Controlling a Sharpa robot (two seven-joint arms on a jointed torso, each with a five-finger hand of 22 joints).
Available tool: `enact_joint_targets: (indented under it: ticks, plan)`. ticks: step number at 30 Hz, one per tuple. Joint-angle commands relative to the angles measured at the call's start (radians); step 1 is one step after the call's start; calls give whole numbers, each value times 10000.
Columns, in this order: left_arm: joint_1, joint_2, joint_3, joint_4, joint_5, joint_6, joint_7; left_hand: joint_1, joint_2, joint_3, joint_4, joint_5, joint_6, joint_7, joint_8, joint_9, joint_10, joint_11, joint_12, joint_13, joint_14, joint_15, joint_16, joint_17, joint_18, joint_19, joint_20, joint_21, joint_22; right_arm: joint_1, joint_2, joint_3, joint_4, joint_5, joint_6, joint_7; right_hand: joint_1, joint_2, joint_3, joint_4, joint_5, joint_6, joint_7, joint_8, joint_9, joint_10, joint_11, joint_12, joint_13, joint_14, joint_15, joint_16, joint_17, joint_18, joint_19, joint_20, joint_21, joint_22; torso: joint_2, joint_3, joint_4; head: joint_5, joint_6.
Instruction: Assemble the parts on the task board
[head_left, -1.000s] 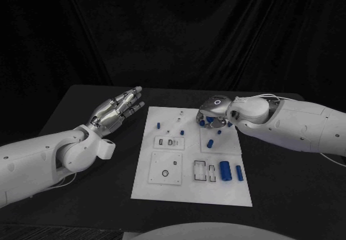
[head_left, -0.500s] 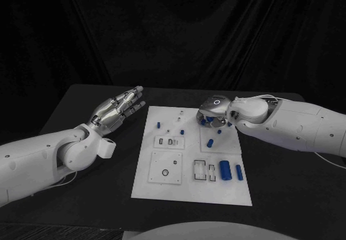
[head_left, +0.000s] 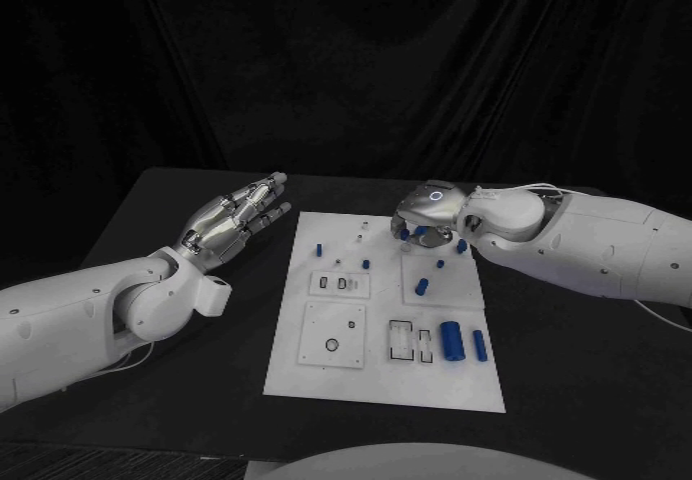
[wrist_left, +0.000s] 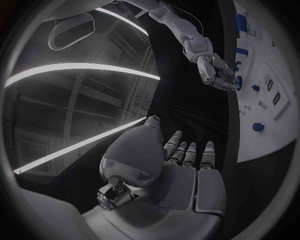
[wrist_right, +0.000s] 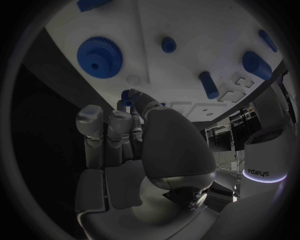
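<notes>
The white task board (head_left: 378, 372) lies in the middle of the black table. My right hand (head_left: 428, 215) hovers over its far right part. In the right wrist view the thumb and a finger pinch a small blue part (wrist_right: 128, 97) above the board (wrist_right: 162, 20), near a blue gear (wrist_right: 99, 54) and blue pegs (wrist_right: 209, 84). My left hand (head_left: 231, 218) hangs over the table left of the board, palm (wrist_left: 187, 185) flat, fingers apart and holding nothing. The left wrist view also shows the right hand (wrist_left: 215, 75) at the board's edge (wrist_left: 265, 135).
More blue pieces lie on the board: a large cylinder (head_left: 450, 340) and a bar (head_left: 479, 346) at the near right, a peg (head_left: 420, 286) mid-board, small pegs (head_left: 366, 264) further back. Rectangular slots (head_left: 407, 342) and a square plate (head_left: 333, 336) sit near the front.
My right hand has risen slightly and shifted a little toward the board's far edge. The left arm has not moved.
</notes>
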Motion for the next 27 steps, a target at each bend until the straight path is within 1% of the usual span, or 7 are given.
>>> enact_joint_targets:
  ticks: [1, 5, 9, 14, 16, 22, 27]
  plan:
    - [17, -10, 9, 52, -4, 57, 506, 133, -17, 63, 2, 46, 106, 17, 55, 19, -15, 59, 6, 16, -4, 90, -37, -9, 189, -27, 69, -59, -16, 180, 101, 15, 61, 483, -268, 24, 101, -35, 90, -8, 15, -32, 86, 58, 34, 259, -142, -125, -10, 71, 7, 43, 8, -88, 68, 2, 37, 42, 5, -14, -24, 50, 27]
    - [17, -19, 9, 61, -4, 1, 531, 149, -26, 68, -5, 63, 123, 16, 63, 22, -12, 58, 7, 17, -4, 85, -37, -9, 189, -27, 73, -59, -16, 326, 380, 15, -88, 690, -237, 49, 89, -58, 102, 2, 19, -81, 113, 48, 54, 257, -110, -177, -28, 78, 23, 50, 29, -96, 74, 11, 58, 82, 13, -23, -18, 75, 203]
    - [17, -15, 9, 31, -4, -32, 544, 175, -41, 74, -15, 88, 136, 15, 72, 23, -7, 56, 9, 19, -4, 77, -37, -9, 189, -27, 75, -59, -15, 388, 675, 16, -303, 766, -114, 57, 36, -90, 112, 48, -32, -162, 130, 28, 89, 259, -89, -270, -62, 115, 46, 88, 96, -117, 114, 29, 130, 199, 17, -33, -2, 80, 184]
    - [17, -29, 9, 11, -4, -49, 569, 179, -44, 74, -17, 92, 111, 15, 68, 20, -8, 55, 8, 18, -4, 75, -37, -9, 189, -27, 76, -59, -15, 424, 1042, 16, -646, 807, -12, 75, 33, -105, 143, 64, -38, -247, 144, -8, 102, 255, -78, -344, -88, 115, 57, 87, 102, -117, 105, 41, 134, 222, 10, -39, 15, 128, 92]
    - [17, -34, 9, 13, -4, -48, 576, 179, -44, 74, -17, 92, 111, 15, 68, 20, -8, 55, 8, 18, -4, 75, -37, -9, 189, -27, 76, -59, -15, 430, 1235, 16, -880, 815, 24, 81, 39, -107, 156, 64, -31, -269, 145, -19, 104, 260, -74, -362, -94, 122, 60, 106, 140, -121, 111, 45, 149, 247, 3, -29, 5, 150, 65]
    - [17, -41, 9, 28, -4, -55, 601, 179, -44, 74, -17, 92, 111, 15, 68, 20, -8, 55, 8, 18, -4, 75, -37, -9, 189, -27, 76, -59, -15, 424, 1707, 16, -1533, 824, 118, 90, 35, -145, 188, 73, -23, -350, 164, -60, 114, 237, -49, -452, -125, 91, 76, 65, 75, -127, 104, 59, 166, 294, 30, -28, 57, 142, 39]
    - [18, -56, 9, 56, -4, -60, 615, 191, -51, 75, -18, 103, 117, 15, 71, 20, -7, 55, 8, 19, -4, 69, -37, -9, 189, -27, 75, -59, -15, 413, 1908, 16, -1833, 826, 140, 70, 35, -165, 214, 80, -25, -410, 174, -93, 118, 222, -35, -512, -145, 79, 88, 64, 83, -132, 100, 70, 181, 332, 75, -34, 141, 115, 39]
